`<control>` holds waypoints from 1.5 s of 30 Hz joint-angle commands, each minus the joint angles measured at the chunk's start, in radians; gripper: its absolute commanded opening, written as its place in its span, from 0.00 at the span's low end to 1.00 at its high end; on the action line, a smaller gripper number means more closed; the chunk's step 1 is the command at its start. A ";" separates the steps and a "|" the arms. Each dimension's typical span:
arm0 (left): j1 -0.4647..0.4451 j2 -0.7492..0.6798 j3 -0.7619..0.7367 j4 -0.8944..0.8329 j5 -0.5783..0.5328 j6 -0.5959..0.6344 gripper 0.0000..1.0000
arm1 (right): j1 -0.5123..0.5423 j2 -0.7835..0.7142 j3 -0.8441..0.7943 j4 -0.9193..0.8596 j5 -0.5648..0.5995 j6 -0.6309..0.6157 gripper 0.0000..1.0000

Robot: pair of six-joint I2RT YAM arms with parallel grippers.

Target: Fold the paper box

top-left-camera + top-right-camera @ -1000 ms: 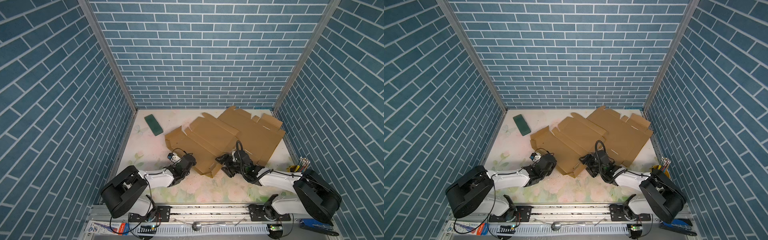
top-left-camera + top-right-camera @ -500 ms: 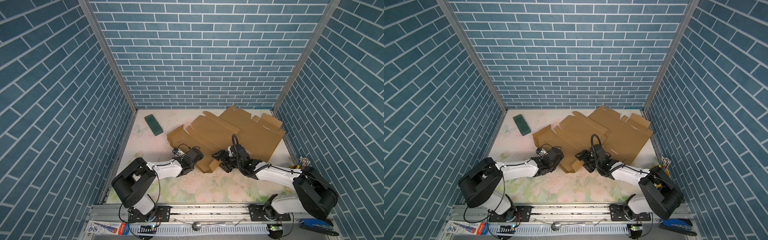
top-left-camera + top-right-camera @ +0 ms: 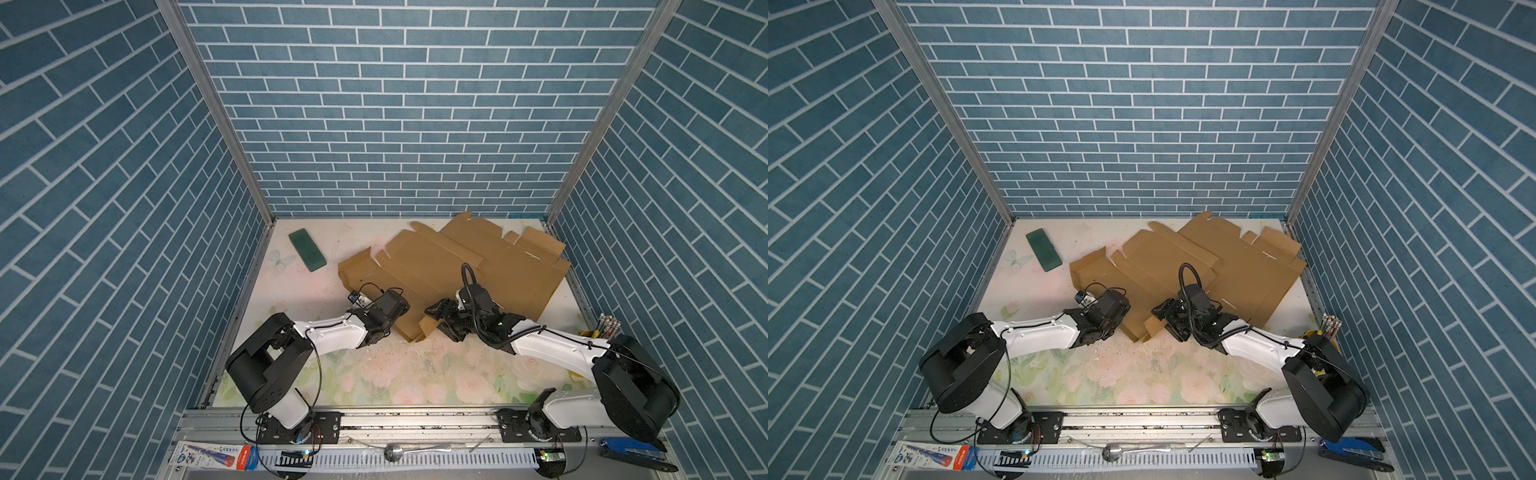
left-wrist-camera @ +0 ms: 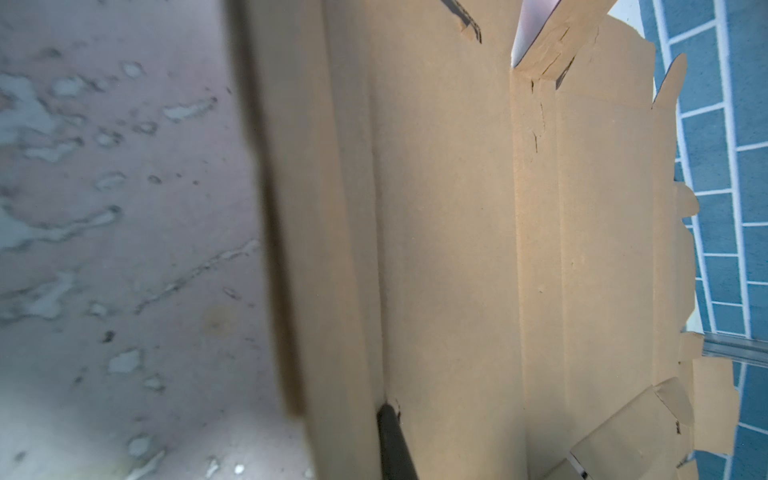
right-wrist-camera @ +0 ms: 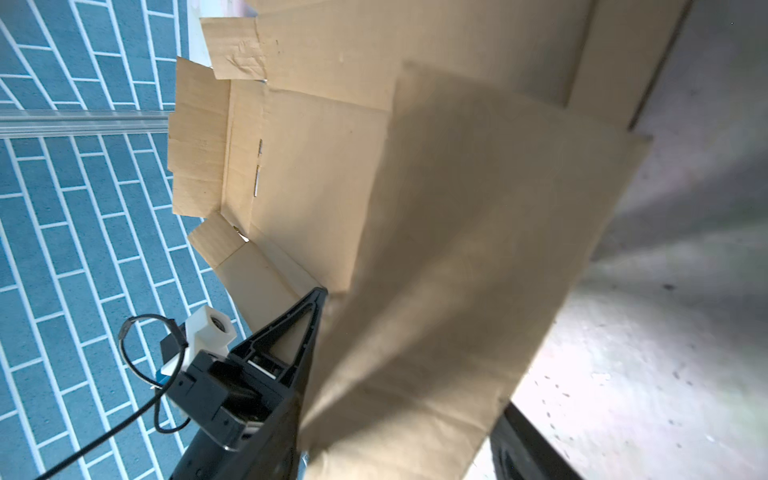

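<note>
The paper box [image 3: 457, 266] [image 3: 1183, 266] is a flat brown cardboard blank lying on the table. My left gripper [image 3: 397, 320] [image 3: 1121, 320] is at its near left edge. It is shut on a raised edge flap, and one black finger [image 4: 390, 436] shows in the crease while the other is hidden behind the flap. My right gripper [image 3: 441, 318] [image 3: 1168, 318] is at the near corner. Its jaws stand open with a lifted corner flap [image 5: 457, 249] between the fingers [image 5: 307, 328].
A green block [image 3: 307, 249] [image 3: 1043, 249] lies at the back left of the flowered table [image 3: 374, 374]. A cup of pens [image 3: 606, 326] stands by the right wall. Crumbs litter the table in front of the box. Blue brick walls enclose three sides.
Both grippers have moved forward onto the box's near edge. The left one now sits on the edge flap. The right jaws have narrowed around the corner flap.
</note>
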 commanded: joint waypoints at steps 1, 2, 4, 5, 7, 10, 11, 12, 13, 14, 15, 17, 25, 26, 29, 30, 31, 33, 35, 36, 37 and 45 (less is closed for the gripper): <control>0.000 0.041 0.006 -0.034 0.060 0.024 0.11 | 0.003 0.046 0.035 0.005 0.020 0.024 0.66; 0.000 0.043 0.005 -0.026 0.065 0.024 0.14 | 0.003 0.052 0.031 0.006 0.031 0.039 0.65; 0.000 0.039 0.001 -0.022 0.069 0.025 0.20 | 0.003 0.057 0.025 -0.008 0.052 0.062 0.65; 0.001 0.033 -0.003 -0.020 0.071 0.036 0.23 | 0.003 0.058 0.026 -0.020 0.061 0.068 0.64; 0.007 0.015 -0.006 -0.031 0.075 0.067 0.27 | 0.003 0.065 0.034 -0.048 0.074 0.074 0.64; 0.026 -0.039 -0.023 -0.054 0.097 0.137 0.35 | 0.002 0.076 0.041 -0.055 0.067 0.082 0.64; 0.035 -0.065 -0.032 -0.064 0.108 0.161 0.38 | 0.002 0.078 0.042 -0.060 0.066 0.083 0.63; 0.043 -0.090 -0.041 -0.079 0.115 0.181 0.40 | 0.001 0.081 0.042 -0.064 0.067 0.086 0.63; 0.050 -0.124 -0.052 -0.098 0.119 0.204 0.42 | 0.001 0.084 0.041 -0.064 0.067 0.088 0.63; 0.054 -0.152 -0.062 -0.109 0.123 0.226 0.45 | 0.000 0.087 0.039 -0.063 0.067 0.089 0.63; 0.063 -0.181 -0.067 -0.119 0.140 0.260 0.47 | -0.003 0.090 0.041 -0.063 0.063 0.090 0.61; 0.078 -0.234 -0.067 -0.152 0.177 0.324 0.52 | -0.006 0.096 0.045 -0.067 0.062 0.090 0.60; 0.118 -0.423 0.024 -0.389 0.316 0.791 0.56 | -0.011 0.082 0.060 -0.106 0.065 0.082 0.58; 0.118 -0.429 0.041 -0.397 0.354 0.883 0.56 | -0.012 0.079 0.060 -0.113 0.066 0.079 0.57; 0.114 -0.416 0.124 -0.451 0.491 1.213 0.55 | -0.014 0.078 0.065 -0.118 0.062 0.071 0.57; 0.107 -0.406 0.155 -0.485 0.529 1.319 0.55 | -0.015 0.080 0.066 -0.118 0.060 0.068 0.56; 0.087 -0.394 0.184 -0.520 0.536 1.428 0.55 | -0.015 0.083 0.068 -0.114 0.057 0.067 0.56; 0.026 -0.365 0.221 -0.580 0.491 1.614 0.55 | -0.018 0.087 0.069 -0.112 0.051 0.065 0.55; -0.051 -0.331 0.221 -0.609 0.422 1.802 0.55 | -0.025 0.087 0.068 -0.105 0.040 0.060 0.54; -0.082 -0.320 0.207 -0.608 0.390 1.875 0.55 | -0.029 0.086 0.068 -0.106 0.037 0.056 0.54; -0.105 -0.314 0.181 -0.588 0.363 1.939 0.55 | -0.033 0.084 0.068 -0.105 0.028 0.052 0.54; -0.118 -0.302 0.040 -0.394 0.224 2.249 0.56 | -0.055 0.106 0.080 -0.093 -0.039 0.020 0.53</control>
